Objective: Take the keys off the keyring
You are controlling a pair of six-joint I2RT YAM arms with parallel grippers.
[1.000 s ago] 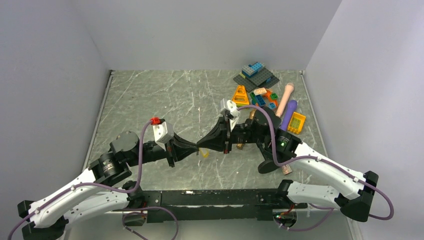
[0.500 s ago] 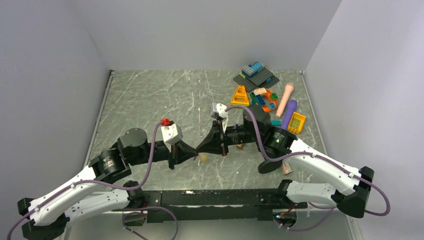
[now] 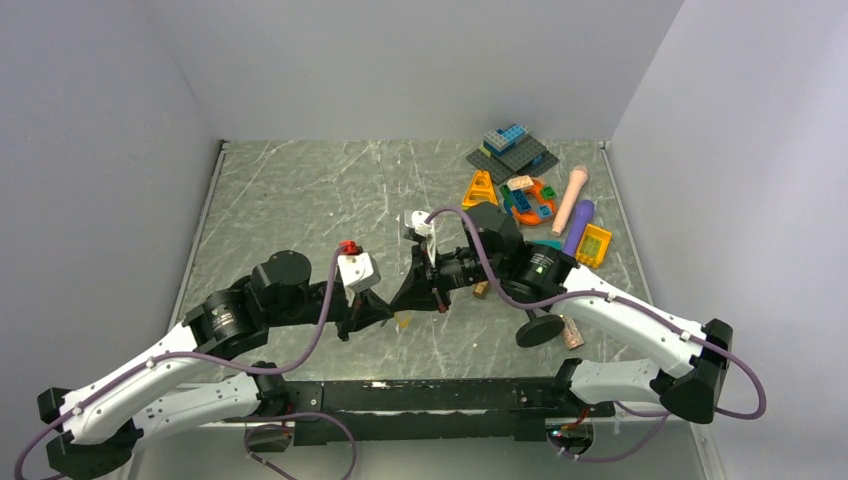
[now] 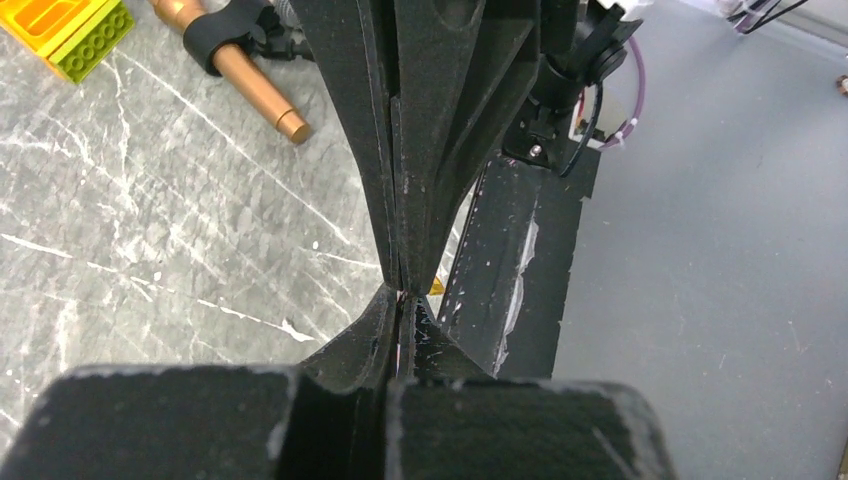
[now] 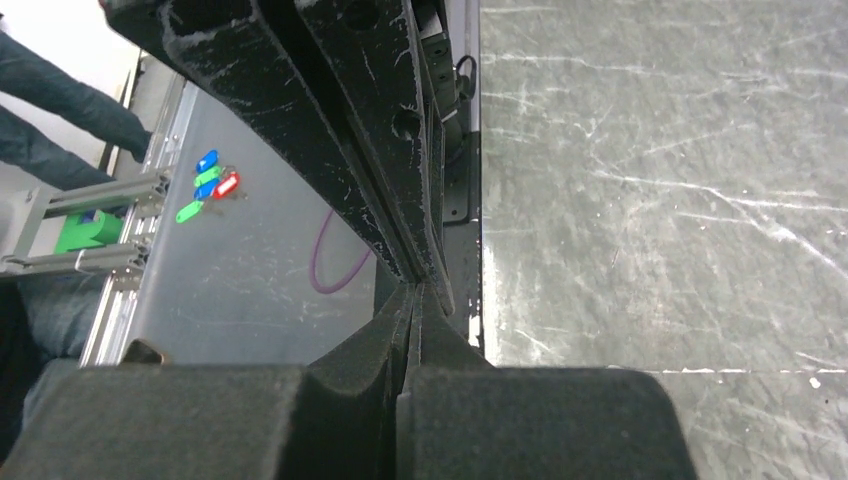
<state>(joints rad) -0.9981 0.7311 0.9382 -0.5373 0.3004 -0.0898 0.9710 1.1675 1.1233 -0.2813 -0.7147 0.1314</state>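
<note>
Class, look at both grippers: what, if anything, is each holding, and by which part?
Cannot be told: left gripper and right gripper are shut tip to tip, a key dangling there, the pinch hidden.

Top external: fixed high above the near edge, looking down and forward over the whole counter (image 3: 300, 200). Wrist views: very near, sighting along left claw (image 4: 400, 300) and right claw (image 5: 415, 290), facing each other. Shared: marbled counter, opposing claw.

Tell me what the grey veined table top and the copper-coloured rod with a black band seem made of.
Grey veined table top: stone or stone-print laminate; white veins, dull sheen. Copper-coloured rod: likely metal or metallic-coated plastic; smooth, glossy highlight. Black band: matte, perhaps rubber or foam.
</note>
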